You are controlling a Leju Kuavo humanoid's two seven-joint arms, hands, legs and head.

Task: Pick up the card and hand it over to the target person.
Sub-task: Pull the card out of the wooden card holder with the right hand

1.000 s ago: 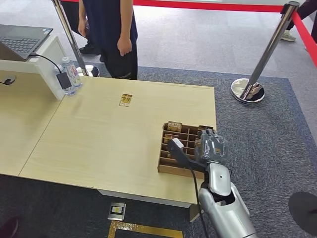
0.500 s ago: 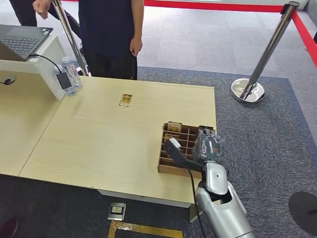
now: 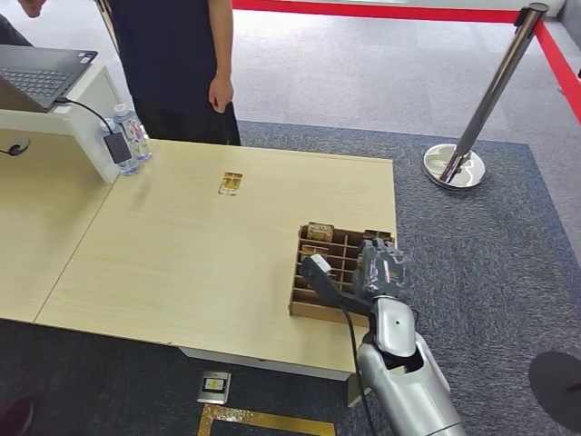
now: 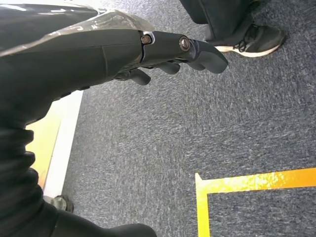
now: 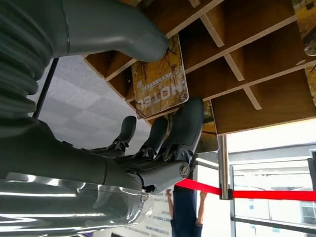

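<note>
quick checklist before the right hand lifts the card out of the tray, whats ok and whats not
1. Right hand at the wooden tray: ok.
2. Thumb and fingers on either side of the hotel card: ok.
3. Firm pinch on the card: cannot tell.
4. Second card behind the fingers might come along: cannot tell.
5. Person standing at the table's far edge: ok.
6. Left hand hanging over the carpet, holding nothing: ok.
</note>
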